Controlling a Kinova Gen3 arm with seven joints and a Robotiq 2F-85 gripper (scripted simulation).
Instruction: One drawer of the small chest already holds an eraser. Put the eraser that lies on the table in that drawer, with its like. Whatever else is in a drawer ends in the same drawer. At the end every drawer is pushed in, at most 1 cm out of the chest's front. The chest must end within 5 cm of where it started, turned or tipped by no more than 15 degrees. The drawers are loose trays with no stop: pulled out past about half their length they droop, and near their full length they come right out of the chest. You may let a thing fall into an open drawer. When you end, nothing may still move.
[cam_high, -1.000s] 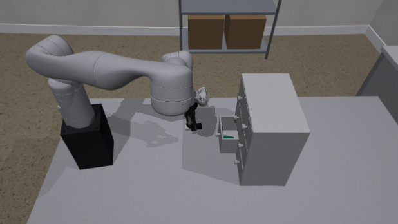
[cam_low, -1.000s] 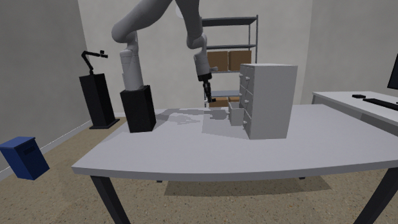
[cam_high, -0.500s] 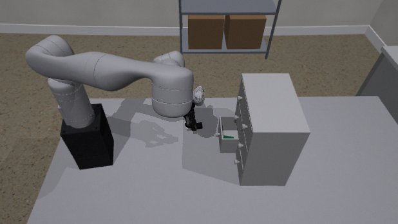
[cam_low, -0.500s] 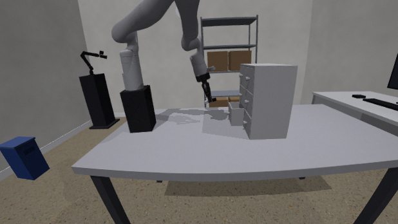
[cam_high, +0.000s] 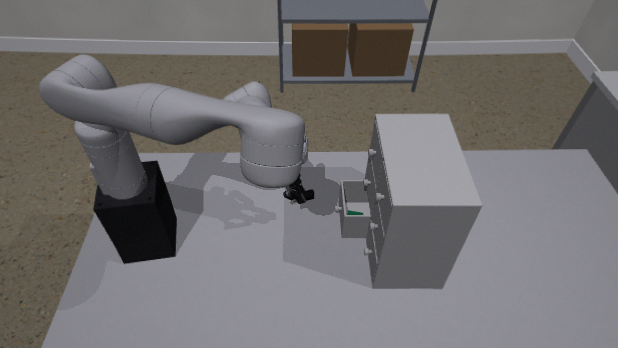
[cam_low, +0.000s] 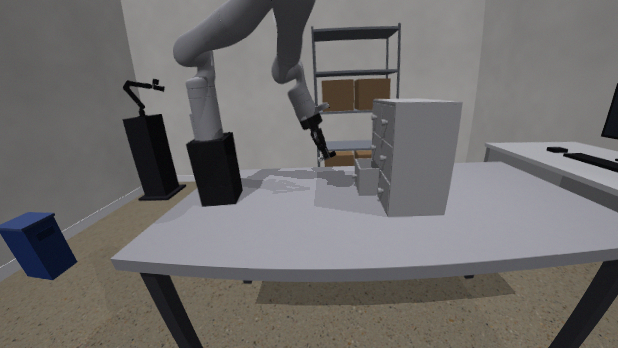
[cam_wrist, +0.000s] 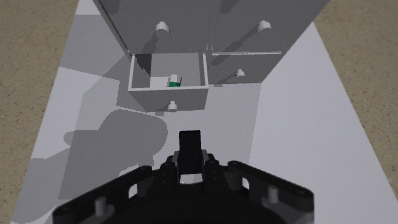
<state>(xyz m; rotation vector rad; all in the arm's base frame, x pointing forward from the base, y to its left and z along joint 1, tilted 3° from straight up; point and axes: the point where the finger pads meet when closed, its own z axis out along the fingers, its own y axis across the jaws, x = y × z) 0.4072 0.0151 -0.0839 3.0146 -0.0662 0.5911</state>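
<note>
The grey chest (cam_high: 420, 200) stands on the table with one low drawer (cam_high: 355, 207) pulled out towards the arm. Inside that drawer lies a green and white eraser (cam_wrist: 173, 82), also seen as a green spot in the top view (cam_high: 355, 213). My gripper (cam_wrist: 190, 158) (cam_low: 325, 150) hangs tilted above the table, a short way in front of the open drawer (cam_wrist: 169, 82) and higher than it. Its fingers are shut on the eraser from the table; only a small pale bit (cam_wrist: 188, 178) shows between them. The other drawers look pushed in.
The arm's black base (cam_high: 135, 215) stands at the table's left. A shelf with brown boxes (cam_high: 352, 47) is behind the table. A second desk with a keyboard (cam_low: 590, 160) is at the right. A blue box (cam_low: 37, 245) sits on the floor.
</note>
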